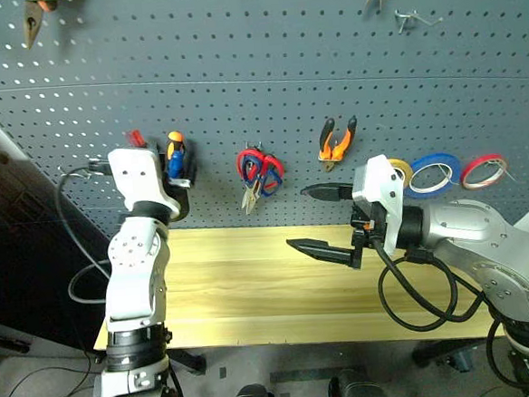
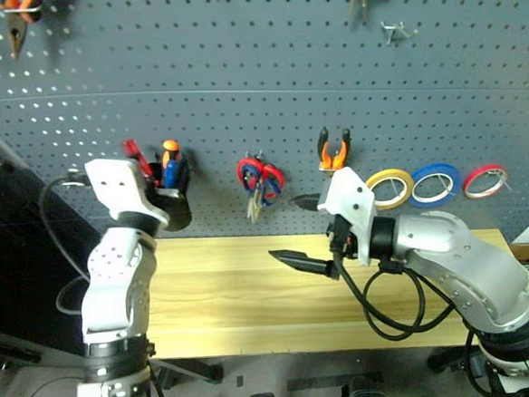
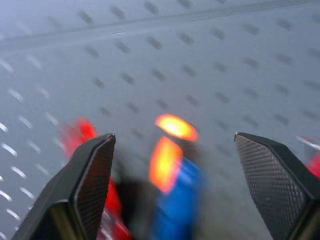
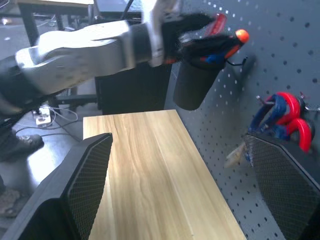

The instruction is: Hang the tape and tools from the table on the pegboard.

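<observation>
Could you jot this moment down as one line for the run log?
left hand: open, at black cup | right hand: open, empty | table: bare

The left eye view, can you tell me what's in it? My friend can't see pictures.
A robot faces a dark grey pegboard above a pale wood table. Its left gripper is at a black cup of screwdrivers hung on the board; its right gripper hangs open over the table. Scissors with red loops, orange pliers and yellow, blue and red tape rings hang there.
</observation>
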You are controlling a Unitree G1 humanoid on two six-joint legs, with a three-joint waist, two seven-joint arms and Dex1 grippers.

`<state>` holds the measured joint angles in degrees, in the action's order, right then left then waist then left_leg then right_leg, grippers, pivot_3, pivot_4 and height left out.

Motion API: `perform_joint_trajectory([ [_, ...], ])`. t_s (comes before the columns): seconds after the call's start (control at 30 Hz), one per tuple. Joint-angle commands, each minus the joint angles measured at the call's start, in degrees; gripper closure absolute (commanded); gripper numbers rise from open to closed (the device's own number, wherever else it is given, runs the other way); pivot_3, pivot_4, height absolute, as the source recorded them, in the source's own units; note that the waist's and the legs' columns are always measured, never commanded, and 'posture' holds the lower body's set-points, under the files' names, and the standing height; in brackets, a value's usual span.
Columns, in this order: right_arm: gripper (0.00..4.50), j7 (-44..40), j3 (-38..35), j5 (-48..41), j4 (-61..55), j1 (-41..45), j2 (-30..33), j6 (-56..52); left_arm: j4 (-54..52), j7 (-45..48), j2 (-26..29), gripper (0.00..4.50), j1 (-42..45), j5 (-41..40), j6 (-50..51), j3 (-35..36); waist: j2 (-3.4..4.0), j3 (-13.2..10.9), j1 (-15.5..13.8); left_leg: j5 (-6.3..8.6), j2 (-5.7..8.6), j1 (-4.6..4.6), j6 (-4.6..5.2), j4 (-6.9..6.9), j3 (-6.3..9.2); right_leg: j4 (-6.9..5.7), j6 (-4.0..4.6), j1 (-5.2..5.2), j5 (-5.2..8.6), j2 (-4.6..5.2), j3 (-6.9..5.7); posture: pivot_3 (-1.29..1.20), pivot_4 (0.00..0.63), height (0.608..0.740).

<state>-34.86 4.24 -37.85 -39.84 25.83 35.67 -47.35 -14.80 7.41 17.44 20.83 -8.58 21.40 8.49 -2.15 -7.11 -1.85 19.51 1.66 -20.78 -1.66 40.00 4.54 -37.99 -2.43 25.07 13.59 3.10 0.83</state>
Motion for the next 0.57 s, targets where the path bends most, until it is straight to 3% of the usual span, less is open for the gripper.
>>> perform_joint_trajectory([
  [0.03, 0.00, 3.99, -4.60, 1.12, -1.74, -4.77, -0.36, 0.86, -7.75, 0.91, 0.22, 0.55, -2.37, -0.50, 6.17, -2.62, 0.01, 0.23, -0.22, 0.00, 0.01, 0.01, 0.00, 0.00, -0.01, -0.01, 0.00, -0.02, 0.00, -0.01, 0.00, 0.12, 0.074, 0.740],
  [0.13, 0.00, 7.64, -5.77, 5.83, -0.86, -11.13, -2.30, 5.41, -9.49, 3.81, 1.69, 0.55, -6.84, 0.38, 6.38, -5.57, 0.12, 0.71, -0.46, 0.00, 0.00, 0.25, 0.02, -0.02, -0.07, -0.01, 0.00, -0.22, 0.00, -0.04, 0.06, 0.11, 0.070, 0.740],
  [0.37, 0.00, 23.14, -6.55, 23.06, 11.49, -24.07, -16.20, 25.81, -2.95, 7.36, 1.27, 0.55, -12.97, 0.73, 3.48, -8.03, 0.64, 1.35, -0.42, 0.12, 0.23, 1.12, 0.23, -0.09, -0.16, 0.04, 0.01, -1.07, 0.02, -0.23, 0.15, 0.08, 0.040, 0.740],
  [0.47, 0.00, 24.87, -6.76, 28.27, 18.64, -29.78, -18.54, 34.53, 2.86, 7.40, 0.38, 0.55, -13.93, 1.89, 0.22, -8.33, 1.02, 2.32, -0.31, 0.11, 0.32, 1.28, 0.22, -0.10, -0.11, -0.02, 0.02, -1.17, 0.01, -0.23, 0.18, 0.08, 0.029, 0.740],
  [0.57, 0.00, 27.39, -7.87, 31.73, 26.60, -33.37, -20.09, 41.66, 9.63, 6.62, -0.21, 0.55, -14.61, 3.60, -4.71, -8.28, 1.25, 2.68, -0.29, 0.14, 0.34, 1.99, 0.28, -0.32, -0.09, 0.20, 0.01, -1.95, 0.06, -0.23, 0.16, 0.07, 0.006, 0.740],
])
